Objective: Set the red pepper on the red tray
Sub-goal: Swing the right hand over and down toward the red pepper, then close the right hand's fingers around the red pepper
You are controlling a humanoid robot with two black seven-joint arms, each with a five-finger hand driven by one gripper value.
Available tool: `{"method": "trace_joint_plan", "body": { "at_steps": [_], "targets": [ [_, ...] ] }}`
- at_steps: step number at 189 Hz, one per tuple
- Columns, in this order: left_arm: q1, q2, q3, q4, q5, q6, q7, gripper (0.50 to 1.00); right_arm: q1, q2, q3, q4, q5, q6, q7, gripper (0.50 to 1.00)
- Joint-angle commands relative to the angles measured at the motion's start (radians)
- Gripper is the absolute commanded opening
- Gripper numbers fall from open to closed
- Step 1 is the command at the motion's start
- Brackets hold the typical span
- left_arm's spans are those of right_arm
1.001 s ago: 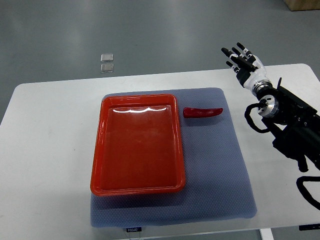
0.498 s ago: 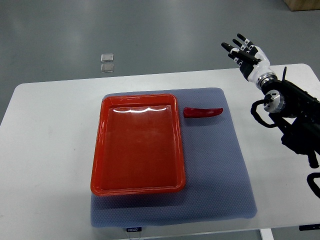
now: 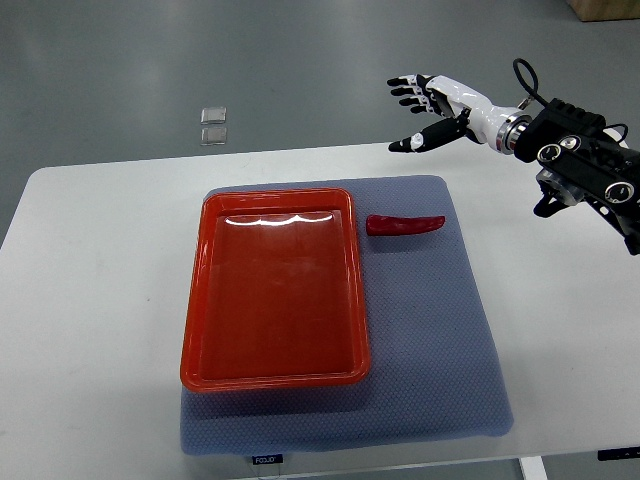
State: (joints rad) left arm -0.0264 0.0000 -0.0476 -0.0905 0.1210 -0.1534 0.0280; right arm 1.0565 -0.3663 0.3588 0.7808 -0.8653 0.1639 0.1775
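Note:
A red pepper (image 3: 404,225) lies on the blue-grey mat (image 3: 430,330), just right of the red tray's far right corner. The red tray (image 3: 275,289) sits on the left half of the mat and holds nothing. My right hand (image 3: 428,107) is raised over the table's far edge, beyond and slightly right of the pepper, with fingers spread and empty. Its arm (image 3: 580,165) comes in from the right edge. The left arm does not show.
The white table (image 3: 90,300) carries the mat. Two small clear squares (image 3: 213,125) lie on the grey floor beyond the table's far edge. A brown box corner (image 3: 605,8) shows at the top right.
My right hand has swung left and forward, from above the table's far right corner to beyond the pepper, turning its palm sideways. The pepper and tray have not moved.

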Motion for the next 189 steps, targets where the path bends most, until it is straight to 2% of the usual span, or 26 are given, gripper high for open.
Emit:
{"method": "trace_joint_plan", "body": {
  "at_steps": [1, 40, 77, 125, 189],
  "targets": [
    [0.000, 0.000, 0.000, 0.000, 0.000, 0.000, 0.000, 1.000, 0.039, -0.028, -0.066, 0.066, -0.083, 0.048, -0.047, 0.913],
    [0.000, 0.000, 0.000, 0.000, 0.000, 0.000, 0.001, 1.000, 0.056, -0.014, -0.190, 0.107, -0.287, 0.052, -0.128, 0.913],
    [0.000, 0.000, 0.000, 0.000, 0.000, 0.000, 0.000, 1.000, 0.045, -0.005, -0.215, 0.100, -0.343, 0.045, -0.181, 0.909],
    [0.000, 0.000, 0.000, 0.000, 0.000, 0.000, 0.000, 1.000, 0.036, 0.027, -0.225, 0.094, -0.370, 0.031, -0.308, 0.905],
    [0.000, 0.000, 0.000, 0.000, 0.000, 0.000, 0.000, 1.000, 0.031, 0.073, -0.233, 0.092, -0.408, 0.002, -0.340, 0.895]
  ]
}}
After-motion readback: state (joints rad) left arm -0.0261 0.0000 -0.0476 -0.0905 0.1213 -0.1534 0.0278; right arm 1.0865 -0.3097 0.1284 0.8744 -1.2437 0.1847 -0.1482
